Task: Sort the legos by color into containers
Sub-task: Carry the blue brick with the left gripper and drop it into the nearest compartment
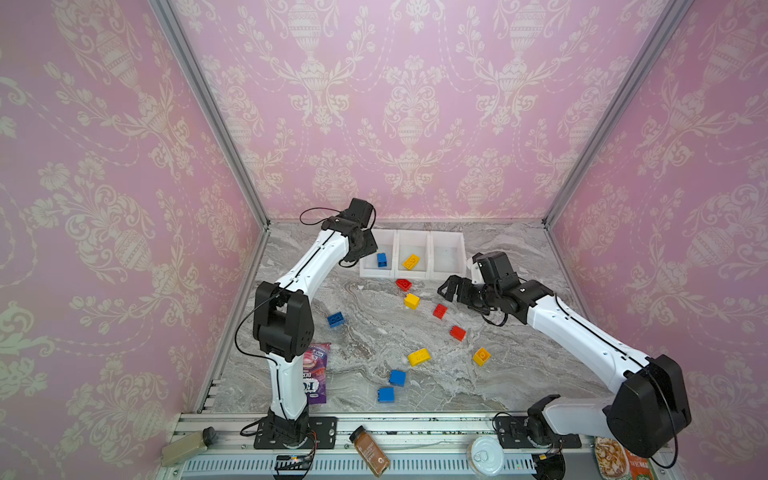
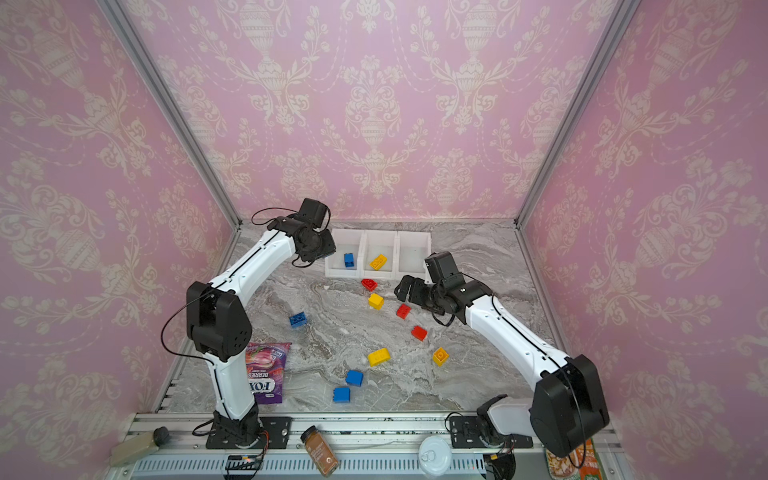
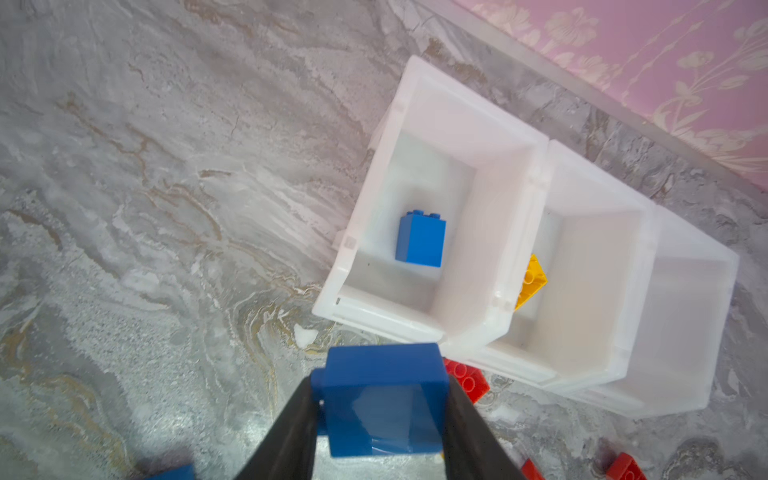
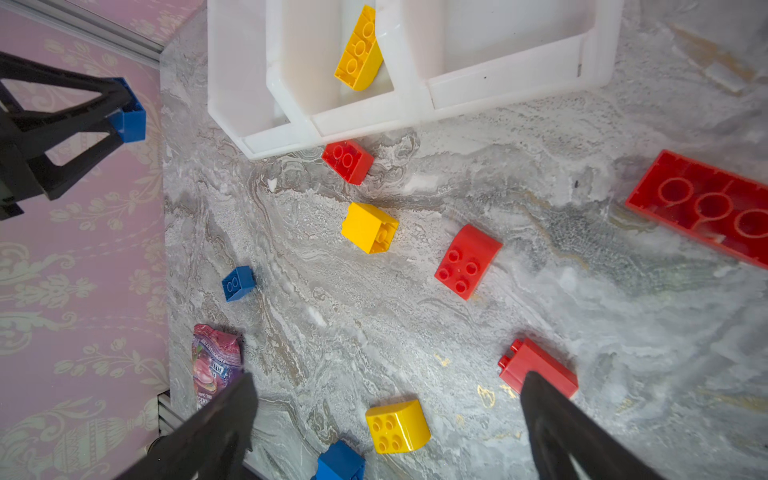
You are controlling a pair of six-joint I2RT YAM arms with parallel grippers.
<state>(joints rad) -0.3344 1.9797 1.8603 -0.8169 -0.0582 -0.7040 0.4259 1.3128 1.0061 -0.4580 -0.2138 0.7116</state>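
1. Jaws: left gripper (image 3: 382,395) clamped on blue brick (image 3: 384,419), upper centre in both top views, beside leftmost bin (image 1: 376,273); right gripper (image 4: 386,380) wide, empty.
2. Brick likely light, rigid, slick; pinch flat sides.

— What's the worktop (image 1: 365,340) like?

— Grey, marbled. The white containers (image 1: 446,274), three joined in a row, stand at its far edge.

— And loose on it?

— A red brick (image 1: 403,284) just in front of the containers, and a yellow cube (image 1: 412,301) near it. A second red brick (image 1: 439,311) and a third red brick (image 1: 457,333) trail toward the front. Nearer still lie a rounded yellow brick (image 1: 419,357) and a small yellow brick (image 1: 481,356).

— Any blue?

— A lone blue brick (image 1: 336,319) on the left, and a blue cube (image 1: 397,377) just beside another blue cube (image 1: 386,394) at the front. A purple candy pouch (image 1: 316,372) lies flat at front left.
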